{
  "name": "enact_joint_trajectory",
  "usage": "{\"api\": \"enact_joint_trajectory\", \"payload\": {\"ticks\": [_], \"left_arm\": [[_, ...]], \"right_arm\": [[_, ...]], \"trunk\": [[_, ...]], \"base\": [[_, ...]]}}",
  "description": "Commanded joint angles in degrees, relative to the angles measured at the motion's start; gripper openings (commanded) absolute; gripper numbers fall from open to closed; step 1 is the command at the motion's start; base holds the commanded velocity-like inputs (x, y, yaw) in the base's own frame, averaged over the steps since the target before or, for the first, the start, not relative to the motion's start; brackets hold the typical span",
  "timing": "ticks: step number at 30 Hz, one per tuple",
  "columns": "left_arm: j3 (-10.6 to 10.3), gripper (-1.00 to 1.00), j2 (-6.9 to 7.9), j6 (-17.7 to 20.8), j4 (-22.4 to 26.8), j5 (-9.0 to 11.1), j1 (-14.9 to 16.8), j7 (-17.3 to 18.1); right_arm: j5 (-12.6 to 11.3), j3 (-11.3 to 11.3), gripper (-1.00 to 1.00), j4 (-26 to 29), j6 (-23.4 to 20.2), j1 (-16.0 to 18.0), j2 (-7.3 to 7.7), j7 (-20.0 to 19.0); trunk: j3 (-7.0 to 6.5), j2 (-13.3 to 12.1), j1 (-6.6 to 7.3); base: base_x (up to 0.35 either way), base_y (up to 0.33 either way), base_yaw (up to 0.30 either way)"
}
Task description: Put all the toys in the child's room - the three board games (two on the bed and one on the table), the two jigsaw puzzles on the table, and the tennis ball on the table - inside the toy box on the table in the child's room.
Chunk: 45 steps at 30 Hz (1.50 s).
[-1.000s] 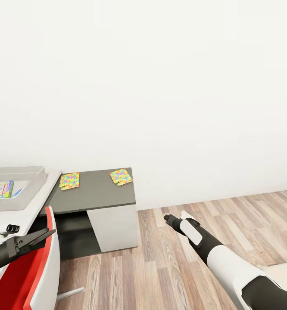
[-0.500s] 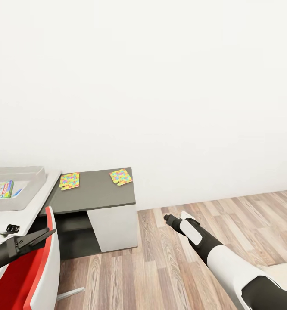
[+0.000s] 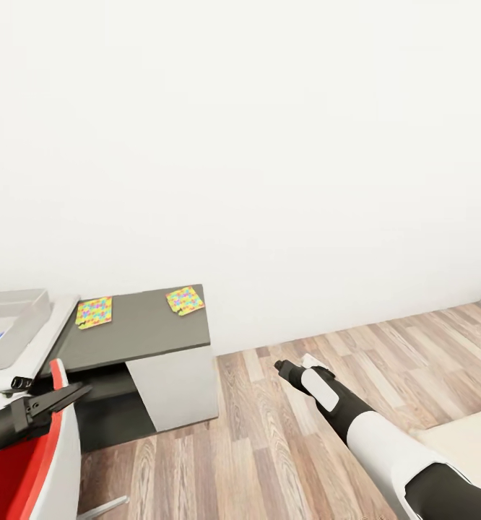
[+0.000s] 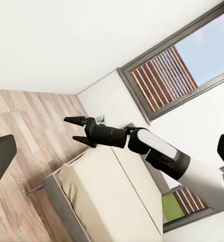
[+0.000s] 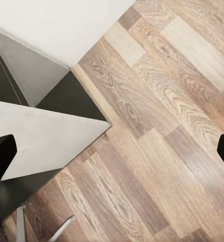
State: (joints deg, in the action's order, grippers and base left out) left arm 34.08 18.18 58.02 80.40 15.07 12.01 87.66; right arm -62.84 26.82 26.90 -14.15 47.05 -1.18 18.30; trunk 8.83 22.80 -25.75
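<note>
Two puzzles (image 3: 94, 312) (image 3: 185, 300) are seen on the worktop (image 3: 136, 332); both tools, left (image 3: 73, 394) and right (image 4: 75, 129), are spread apart, empty.

We see a bright, even scene with no harsh glare. The white wall (image 3: 269, 144) is almost washed out, with hardly any shading. Under the dark desk top (image 3: 136, 328) there is deep shadow in the recess; the wood floor (image 3: 305, 433) carries only faint, soft shade. In the left wrist view daylight shows through the slatted window (image 4: 165, 75), with blue sky beyond. All pictures are crisp, without motion blur; the renders look slightly soft at fine edges.
</note>
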Motion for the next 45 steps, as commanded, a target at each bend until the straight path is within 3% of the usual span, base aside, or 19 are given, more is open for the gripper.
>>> {"api": "enact_joint_trajectory", "payload": {"ticks": [1, 45], "left_arm": [[0.02, 1.00, 0.01, 0.61, 0.02, -0.04, 0.01, 0.23], [0.03, 1.00, 0.01, 0.61, 0.02, -0.04, 0.01, 0.23]], "right_arm": [[-0.33, 0.34, 1.00, 0.08, -0.09, 0.07, 0.04, 0.42], [-0.17, 0.52, 1.00, 0.08, -0.01, 0.08, -1.19, 0.41]], "trunk": [[0.10, 0.12, -0.04], [0.02, 0.12, -0.04]], "base": [[0.000, 0.000, -0.142], [0.000, 0.000, -0.011]]}}
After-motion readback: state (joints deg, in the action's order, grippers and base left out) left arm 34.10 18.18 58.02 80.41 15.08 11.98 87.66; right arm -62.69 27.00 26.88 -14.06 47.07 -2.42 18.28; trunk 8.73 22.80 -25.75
